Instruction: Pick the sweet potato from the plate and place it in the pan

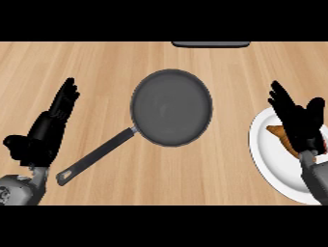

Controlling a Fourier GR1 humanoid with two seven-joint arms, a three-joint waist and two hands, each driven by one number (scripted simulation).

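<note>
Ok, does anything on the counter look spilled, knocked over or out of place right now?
Nothing stands out. The pan sits flat and empty mid-counter, handle toward the left hand. The sweet potato lies on the white plate, partly hidden by the open right hand above it. No spills show.

The right hand (298,120) and its grey forearm (327,181) cover most of the sweet potato (280,134), with a croissant's orange end showing on the white plate (266,164). The plate's right side runs off the picture's right edge. A dark object (210,44) at the counter's far edge is cut off.
</note>
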